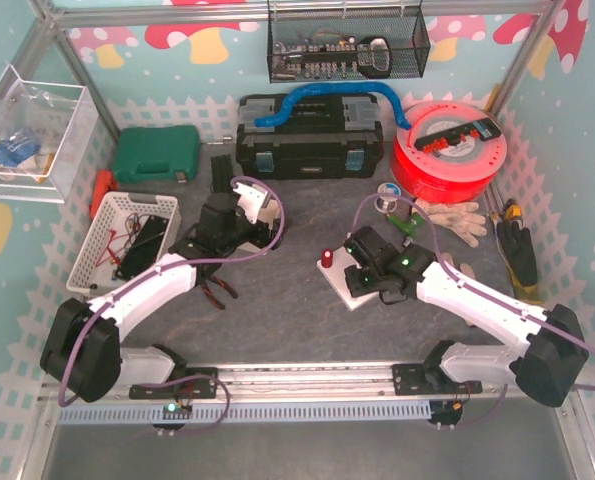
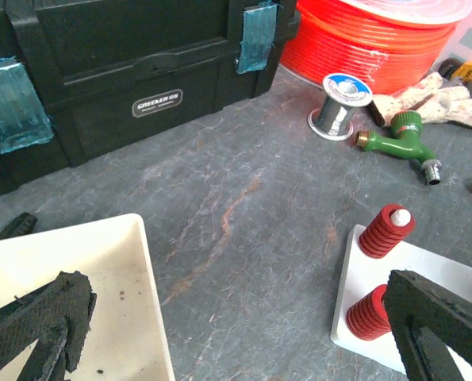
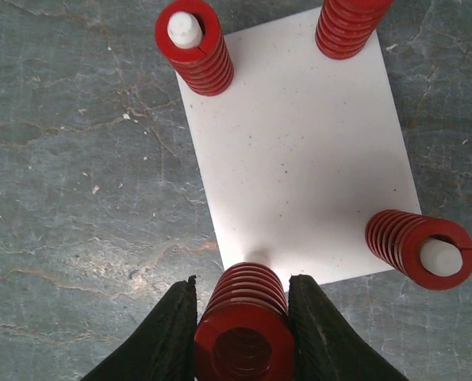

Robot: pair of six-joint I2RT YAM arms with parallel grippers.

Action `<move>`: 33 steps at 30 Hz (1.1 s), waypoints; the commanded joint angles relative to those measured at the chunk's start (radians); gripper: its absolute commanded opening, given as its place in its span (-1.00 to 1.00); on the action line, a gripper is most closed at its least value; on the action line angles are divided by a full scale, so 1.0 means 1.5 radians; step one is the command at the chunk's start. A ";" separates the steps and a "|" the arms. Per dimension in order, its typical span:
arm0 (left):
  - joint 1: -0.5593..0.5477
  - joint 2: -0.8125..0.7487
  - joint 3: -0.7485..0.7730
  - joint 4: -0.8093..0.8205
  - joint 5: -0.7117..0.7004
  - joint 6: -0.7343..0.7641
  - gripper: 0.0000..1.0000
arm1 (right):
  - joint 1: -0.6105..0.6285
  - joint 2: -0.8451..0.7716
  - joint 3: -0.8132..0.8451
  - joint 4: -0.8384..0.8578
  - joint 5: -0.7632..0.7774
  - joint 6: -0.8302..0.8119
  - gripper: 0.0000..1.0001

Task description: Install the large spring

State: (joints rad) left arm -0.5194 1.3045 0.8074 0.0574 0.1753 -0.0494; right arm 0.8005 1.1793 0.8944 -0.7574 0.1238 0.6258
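Note:
A white plate (image 3: 299, 151) lies on the grey table with red springs on white pegs at three corners, for example the far-left one (image 3: 194, 46). My right gripper (image 3: 243, 294) is shut on a large red spring (image 3: 245, 325), held upright over the plate's near corner. I see no peg inside it. In the top view the right gripper (image 1: 365, 272) sits over the plate (image 1: 345, 292). My left gripper (image 2: 243, 333) is open wide and empty above bare table, between a white tray (image 2: 85, 270) and the plate (image 2: 361, 274). It also shows in the top view (image 1: 260, 232).
A black toolbox (image 1: 309, 140) and an orange spool (image 1: 449, 150) stand at the back. A solder reel (image 2: 340, 106), a green tap (image 2: 398, 136) and gloves (image 1: 455, 217) lie behind the plate. A white basket (image 1: 122, 238) and a green case (image 1: 155, 154) are at the left.

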 commanded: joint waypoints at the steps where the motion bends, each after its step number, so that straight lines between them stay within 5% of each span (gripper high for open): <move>1: 0.002 0.004 0.007 -0.006 -0.006 -0.002 0.98 | 0.004 0.016 -0.017 0.034 0.004 0.004 -1.00; 7: 0.002 0.006 0.008 -0.005 -0.007 -0.001 0.98 | 0.004 0.018 -0.040 0.061 0.009 0.012 -1.00; 14: 0.002 0.006 0.000 0.004 -0.004 -0.015 0.98 | 0.004 0.031 -0.090 0.127 0.037 0.040 -0.76; 27: 0.001 -0.022 -0.018 0.009 -0.002 -0.049 0.98 | 0.004 -0.030 -0.040 0.109 0.049 0.033 0.21; 33: 0.004 -0.048 -0.009 0.013 -0.067 -0.062 0.98 | 0.002 -0.030 0.062 0.109 0.176 -0.006 0.59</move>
State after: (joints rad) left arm -0.5194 1.2800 0.7856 0.0589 0.1543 -0.1181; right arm 0.8005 1.1389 0.8970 -0.5991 0.2249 0.6582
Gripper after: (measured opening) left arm 0.991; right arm 0.757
